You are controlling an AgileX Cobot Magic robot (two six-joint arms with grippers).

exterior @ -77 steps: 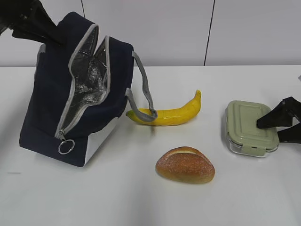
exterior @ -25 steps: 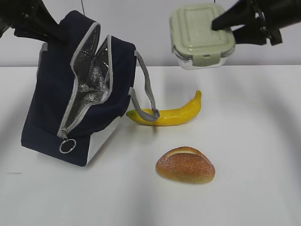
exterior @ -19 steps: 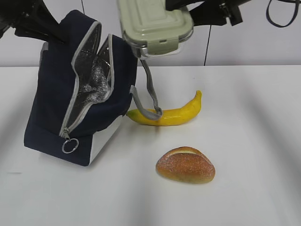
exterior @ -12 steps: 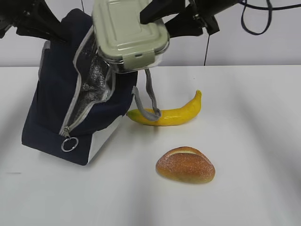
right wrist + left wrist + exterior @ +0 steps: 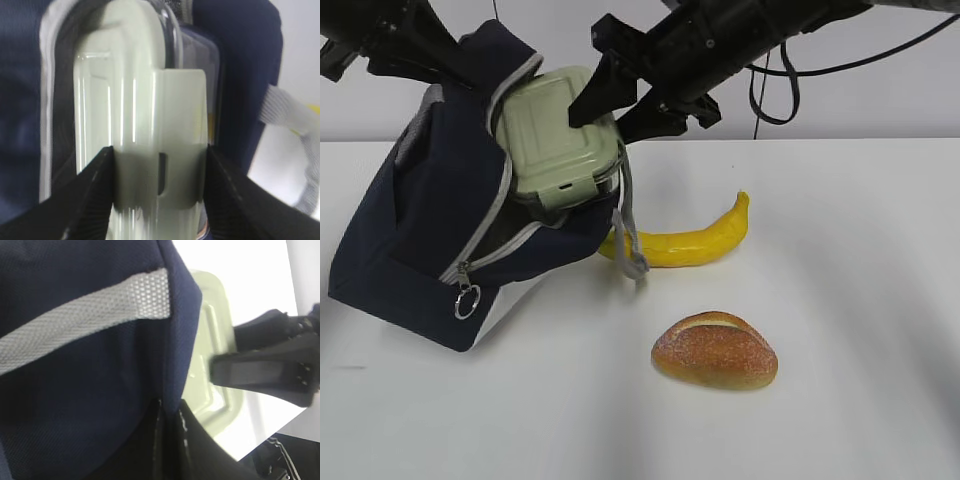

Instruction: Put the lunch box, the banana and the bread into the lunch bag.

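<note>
The navy lunch bag (image 5: pixel 410 250) leans to the left with its zipper mouth open. The sage-green-lidded lunch box (image 5: pixel 555 135) sits partway in that mouth, tilted. My right gripper (image 5: pixel 615 110) is shut on the box's near end; the right wrist view shows the box (image 5: pixel 140 110) between the black fingers (image 5: pixel 92 195), with bag fabric (image 5: pixel 240 70) around it. My left gripper (image 5: pixel 455 68) is shut on the bag's top edge; in the left wrist view it (image 5: pixel 170 440) pinches navy fabric (image 5: pixel 75 400) below a grey strap (image 5: pixel 85 322). The banana (image 5: pixel 685 240) and the bread (image 5: pixel 715 350) lie on the table.
A grey strap handle (image 5: pixel 625 235) hangs from the bag over the banana's left end. The zipper's ring pull (image 5: pixel 467 300) hangs at the bag's front. The white table (image 5: pixel 860 300) stretches to the right, with a pale wall behind.
My right gripper lifted the lunch box from the table's right side, carried it left and lowered it into the bag's mouth. The bag tipped further left.
</note>
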